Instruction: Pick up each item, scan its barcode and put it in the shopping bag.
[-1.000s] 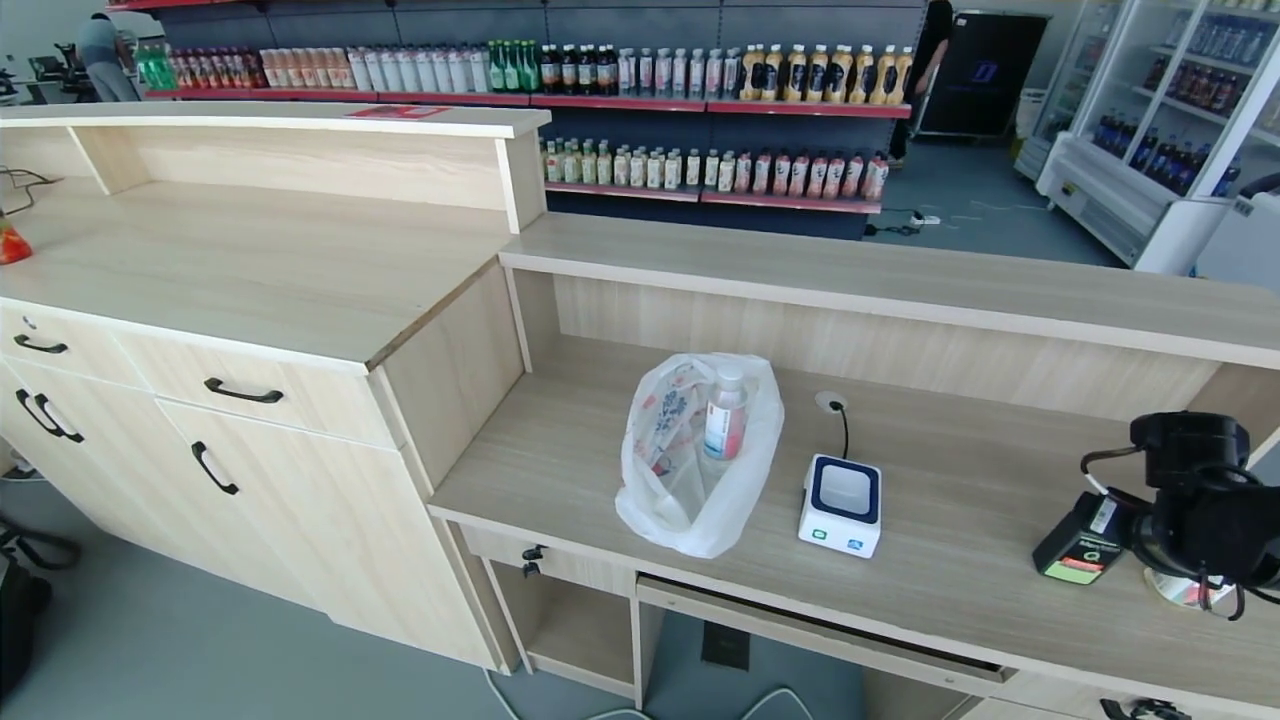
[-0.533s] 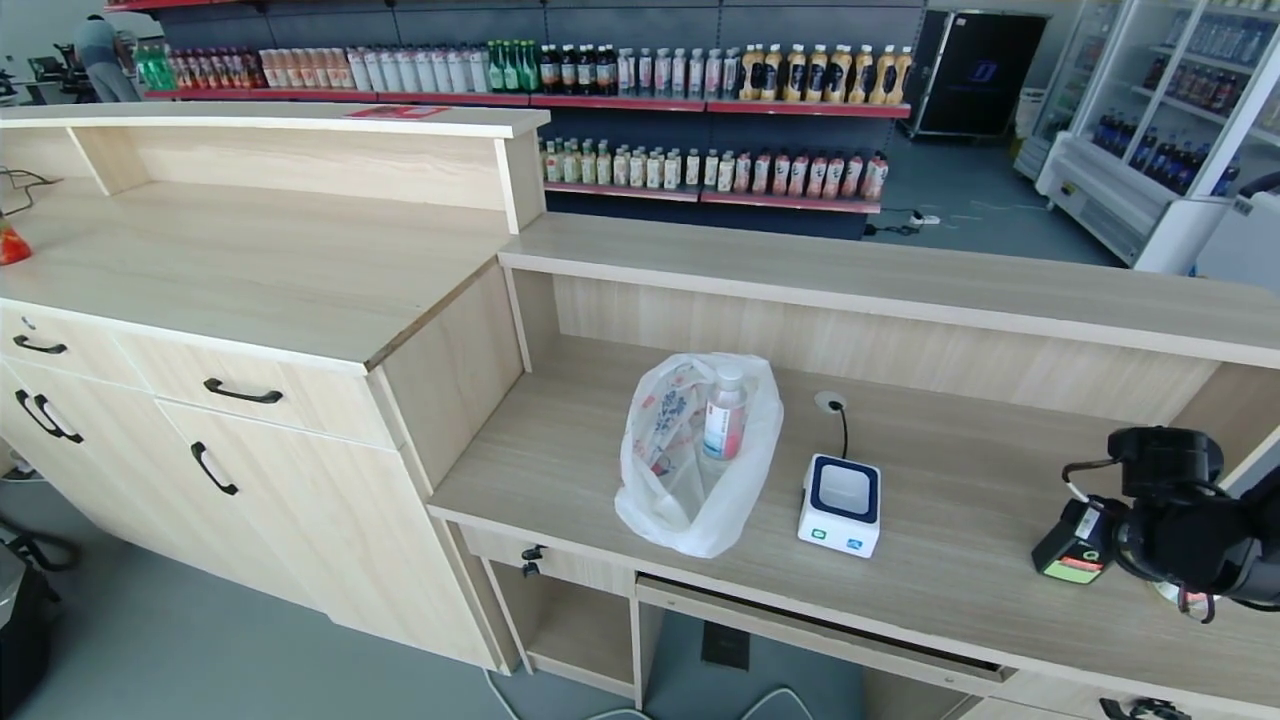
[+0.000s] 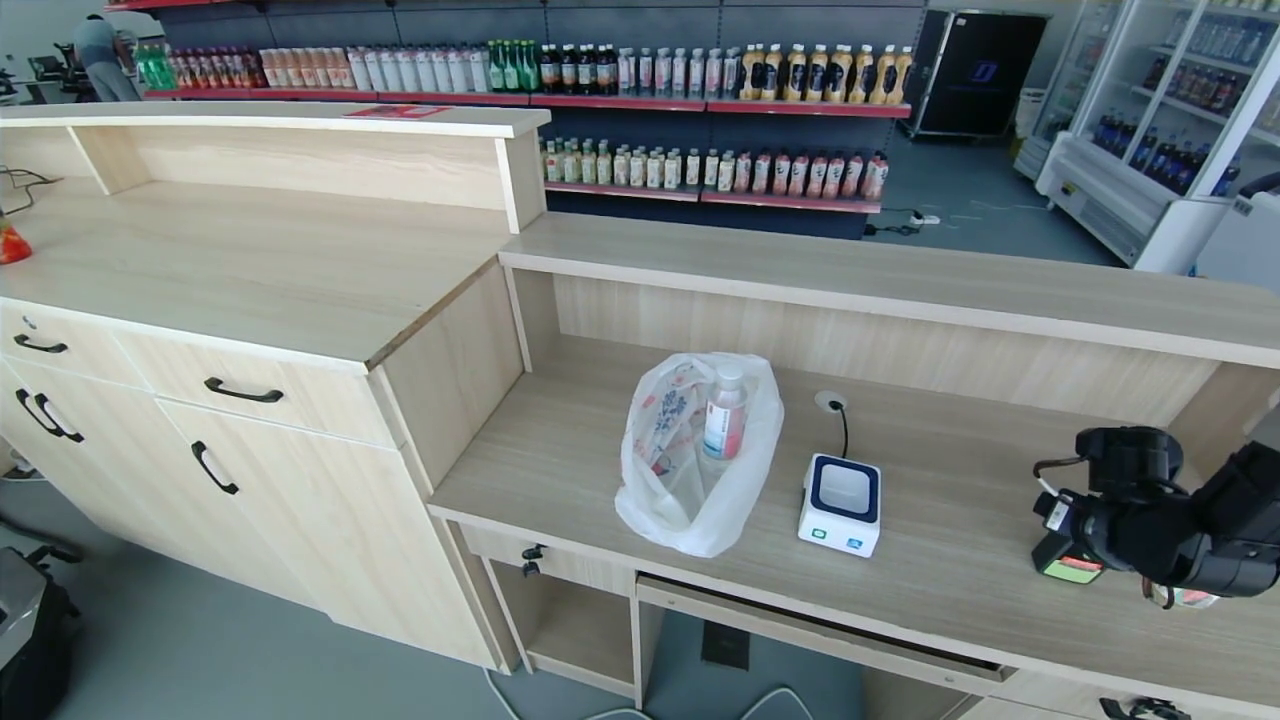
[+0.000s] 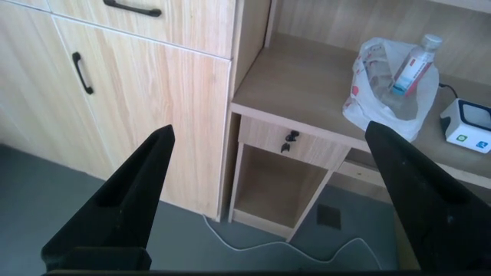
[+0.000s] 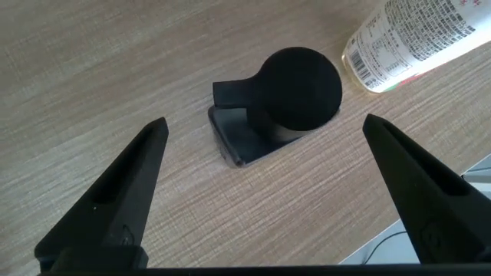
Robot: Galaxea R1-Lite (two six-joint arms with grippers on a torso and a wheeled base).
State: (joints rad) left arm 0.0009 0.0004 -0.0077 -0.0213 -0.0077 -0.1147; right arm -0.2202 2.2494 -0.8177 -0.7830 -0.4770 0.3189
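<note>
Right wrist view: right gripper [image 5: 265, 123], jaws spread wide, hovers over black item [image 5: 295, 88] lying between them; print on nearby bottle [image 5: 414, 34] illegible.

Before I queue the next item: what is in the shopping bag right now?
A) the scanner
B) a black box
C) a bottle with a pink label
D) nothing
C: a bottle with a pink label sits inside the open shopping bag, cap up, while the scanner stands on the counter beside it.
</note>
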